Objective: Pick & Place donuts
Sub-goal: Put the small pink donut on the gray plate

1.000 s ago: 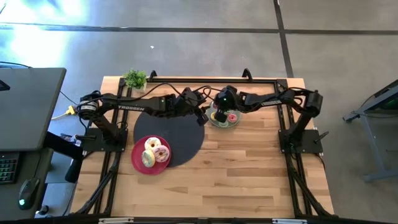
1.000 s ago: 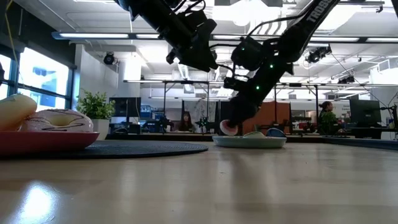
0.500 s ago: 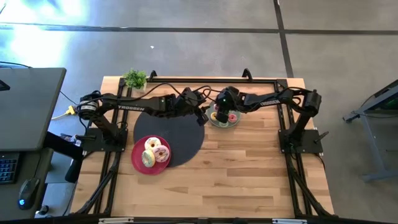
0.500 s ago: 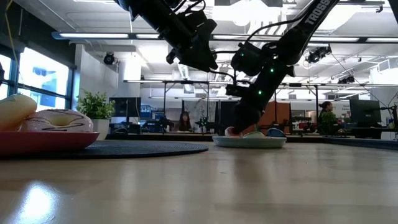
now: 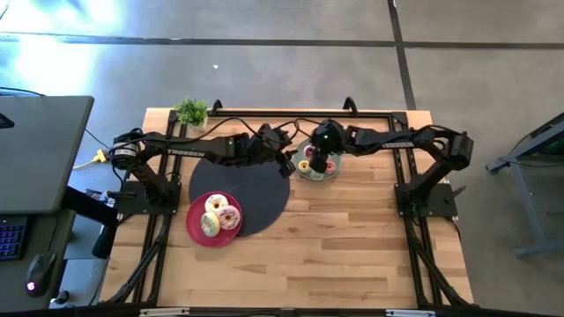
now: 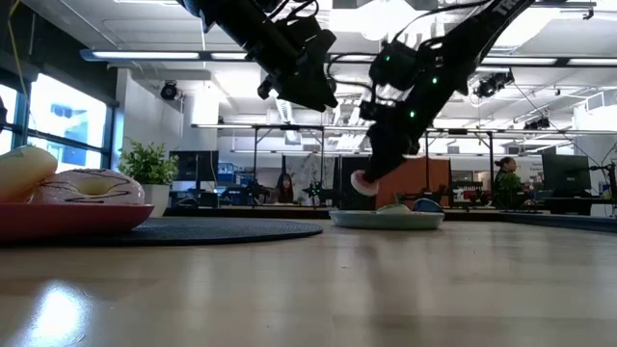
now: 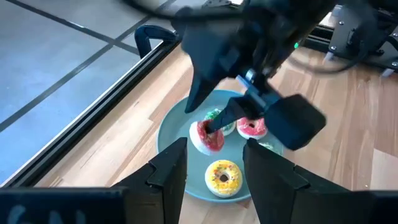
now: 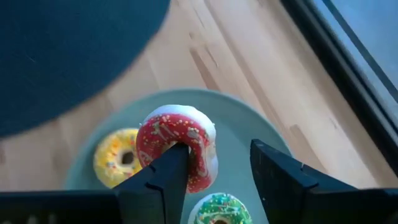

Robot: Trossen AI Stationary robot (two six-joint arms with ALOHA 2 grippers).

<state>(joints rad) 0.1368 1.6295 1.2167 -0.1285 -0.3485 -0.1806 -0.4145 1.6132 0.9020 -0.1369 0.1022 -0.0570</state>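
Red-iced donut [image 8: 177, 152] hangs from the right gripper [image 8: 214, 171], lifted clear above the sage plate [image 8: 242, 134] at the far middle of the table [image 5: 335, 246]. One finger [image 8: 163, 177] passes through the ring hole, the other stands outside; the ring just hangs on the first finger, not pinched, so the donut tilts. Risk — the ring may swing or slip off during transfer, since the hold is off-centre. A yellow donut [image 8: 118, 158], a green donut [image 8: 217, 211] and a pink donut [image 7: 252, 129] lie on the plate directly below; a drop would scatter them. Left gripper [image 7: 214, 171] hovers just beside the plate with fingers apart — a collision hazard. 3 larger donuts [image 5: 218, 214] fill the red plate [image 5: 196, 231].
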